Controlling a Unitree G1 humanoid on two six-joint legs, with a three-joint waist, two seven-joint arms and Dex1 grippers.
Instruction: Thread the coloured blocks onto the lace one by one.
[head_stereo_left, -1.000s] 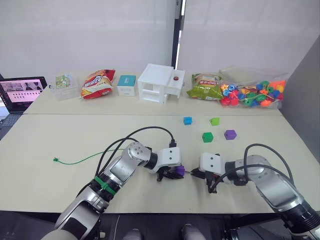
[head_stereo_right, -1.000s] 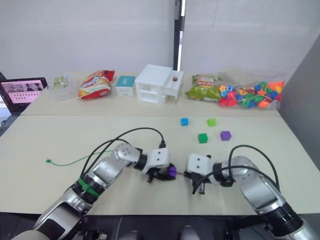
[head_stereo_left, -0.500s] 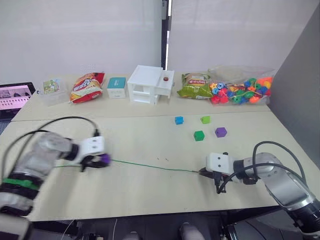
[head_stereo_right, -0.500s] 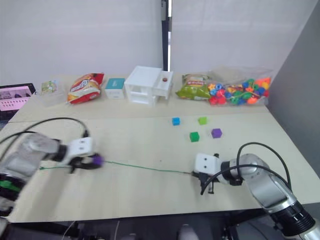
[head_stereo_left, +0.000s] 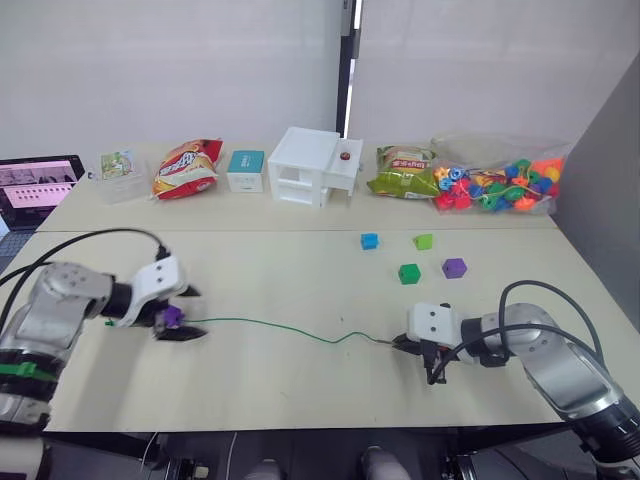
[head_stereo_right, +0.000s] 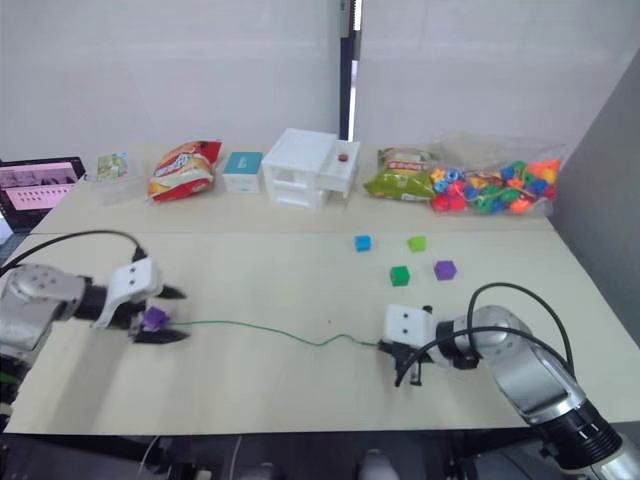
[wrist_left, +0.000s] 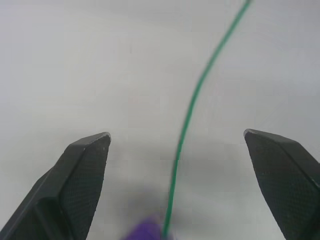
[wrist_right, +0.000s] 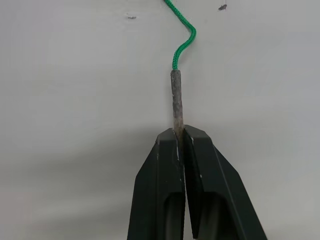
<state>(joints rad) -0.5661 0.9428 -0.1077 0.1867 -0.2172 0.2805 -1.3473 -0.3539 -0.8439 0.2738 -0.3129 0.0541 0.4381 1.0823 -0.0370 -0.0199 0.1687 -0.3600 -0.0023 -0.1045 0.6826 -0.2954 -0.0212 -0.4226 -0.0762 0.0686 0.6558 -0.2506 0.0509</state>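
The green lace (head_stereo_left: 280, 325) lies across the near table, with a small bend near its right end. My right gripper (wrist_right: 180, 132) is shut on its stiff dark tip (wrist_right: 176, 100). At the left, a purple block (head_stereo_left: 172, 316) sits threaded on the lace (wrist_left: 200, 95). My left gripper (head_stereo_left: 190, 314) stands open around that block, with its fingertips (wrist_left: 87, 150) wide apart and clear of it. Loose on the table farther back lie a blue block (head_stereo_left: 370, 241), a light green block (head_stereo_left: 425, 241), a dark green block (head_stereo_left: 409, 273) and another purple block (head_stereo_left: 455, 267).
Along the back stand a laptop (head_stereo_left: 40, 185), a clear box (head_stereo_left: 118, 170), a snack bag (head_stereo_left: 185, 168), a teal box (head_stereo_left: 245, 170), a white drawer unit (head_stereo_left: 315, 165), a green bag (head_stereo_left: 405, 172) and a bag of beads (head_stereo_left: 500, 185). A grey panel borders the right.
My left gripper slid the purple block leftward along the lace, then opened and let go of it. The lace went from taut to slack. The right gripper kept hold of the tip.
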